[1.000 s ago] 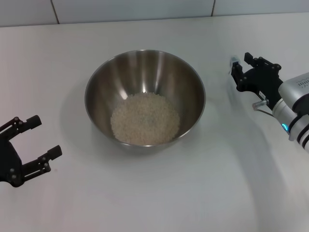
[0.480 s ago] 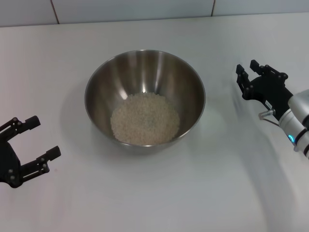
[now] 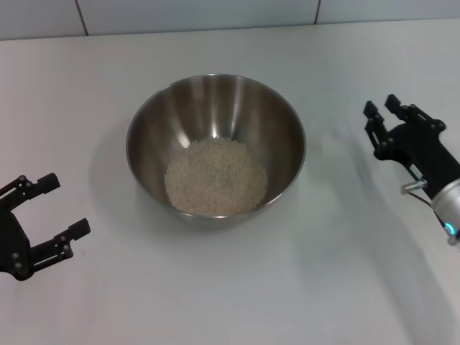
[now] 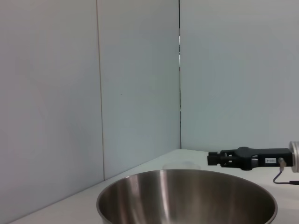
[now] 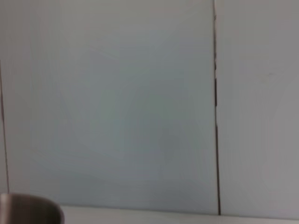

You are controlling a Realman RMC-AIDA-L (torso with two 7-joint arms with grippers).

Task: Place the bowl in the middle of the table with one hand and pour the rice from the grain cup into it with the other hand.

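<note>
Both tools spread, empty: left tool (image 3: pixel 50 215), right tool (image 3: pixel 384 115) (apparently) flank bowl (image 3: pixel 215 93) w/ rice (image 3: pixel 215 176).

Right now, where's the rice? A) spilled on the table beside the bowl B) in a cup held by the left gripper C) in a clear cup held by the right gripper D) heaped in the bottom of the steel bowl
D: the rice lies in the bottom of the bowl; the left gripper and right gripper are both open and empty.

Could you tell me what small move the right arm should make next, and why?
Probably retreat toward its parked side: the rice already lies in the bowl mid-table, and the right gripper is open and empty, as is the left gripper.
</note>
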